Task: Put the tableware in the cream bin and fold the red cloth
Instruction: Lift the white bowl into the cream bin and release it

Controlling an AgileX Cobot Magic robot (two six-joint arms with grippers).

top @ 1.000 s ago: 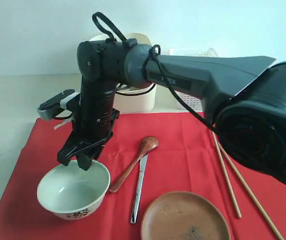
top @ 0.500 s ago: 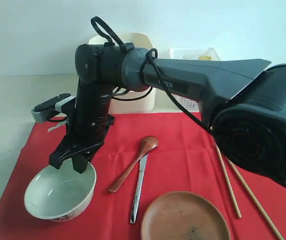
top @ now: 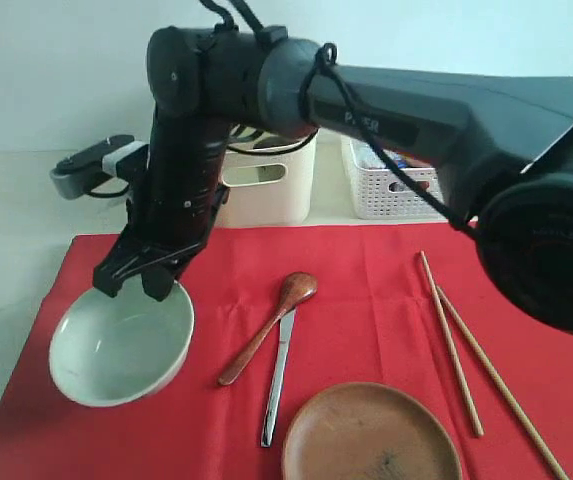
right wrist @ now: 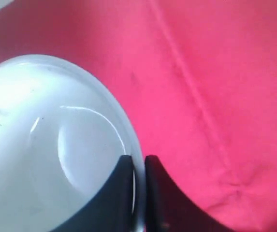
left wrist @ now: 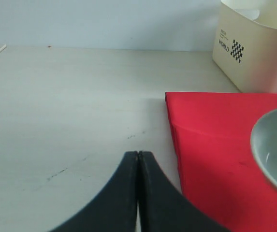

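Note:
My right gripper reaches across to the left and is shut on the rim of the pale green-white bowl, which hangs tilted just above the red cloth. In the right wrist view the fingers pinch the bowl rim from both sides. On the cloth lie the wooden spoon, the knife, the brown plate and two chopsticks. The cream bin stands behind the cloth. My left gripper is shut and empty over the bare table beside the cloth's corner.
A white lattice basket with small items stands right of the cream bin. The left arm's end is outside the exterior view, off to the left. Pale tabletop stretches left of the cloth. A wall closes the back.
My right gripper closed on the bowl's rim, then lifted it, shifting it left and tilting it. The arm rose, uncovering the cream bin and basket. The left gripper stayed shut.

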